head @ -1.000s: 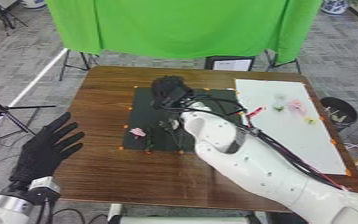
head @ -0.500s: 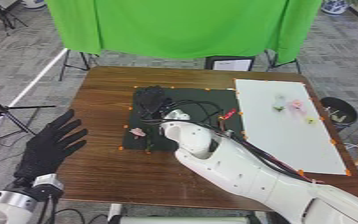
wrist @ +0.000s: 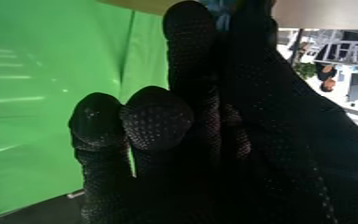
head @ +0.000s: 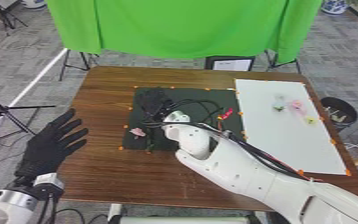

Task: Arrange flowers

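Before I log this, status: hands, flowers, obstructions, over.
Left hand open, left side. Right hand over black mat. Pink flower on mat, others on white board; right arm partly hides mat.

In the head view, a hand could pass down the desk (head: 104,125) between the left hand (head: 44,147) and the dark mat (head: 202,94), then along the stretch beneath the mat. The right arm (head: 238,175) bars the way from lower right to centre, the right hand (head: 156,104) over the mat's upper left. The white sheet (head: 291,145) leaves room below the flowers (head: 297,106), right of centre.
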